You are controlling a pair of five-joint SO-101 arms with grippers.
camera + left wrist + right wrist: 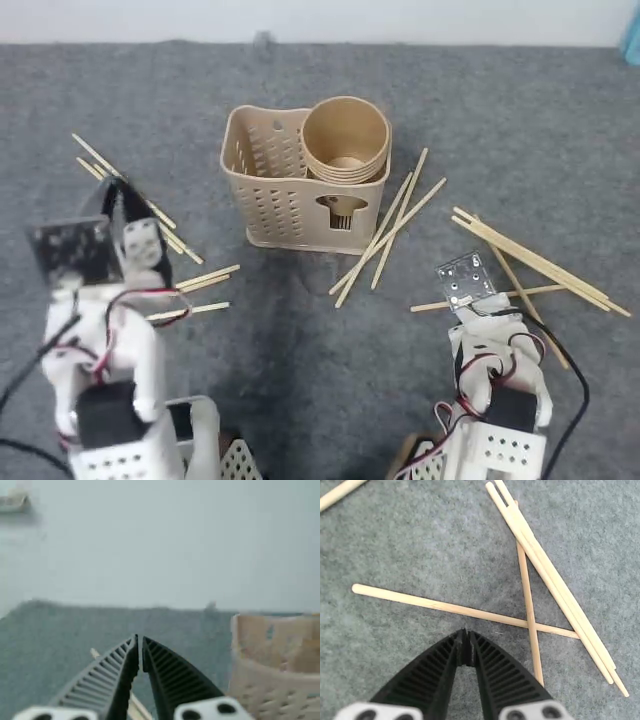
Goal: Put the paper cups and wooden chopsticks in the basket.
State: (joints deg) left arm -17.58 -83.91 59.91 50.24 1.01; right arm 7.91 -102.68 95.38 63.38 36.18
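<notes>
So the high view has the basket (pixel 262 170) sitting mid-table on the grey mat (pixel 520 120), with the paper cups (pixel 345 140) stacked in its right compartment. Loose chopsticks (pixel 392 228) lie scattered around it, some right beside its front corner. The right wrist view gets what the overhead can't: the right gripper (pixel 465 633) is pinched closed on nothing, its tips just short of one chopstick (pixel 445 606) that crosses others. The left gripper (pixel 139 642) is closed too and apparently empty, with the basket's rim off to its side.
</notes>
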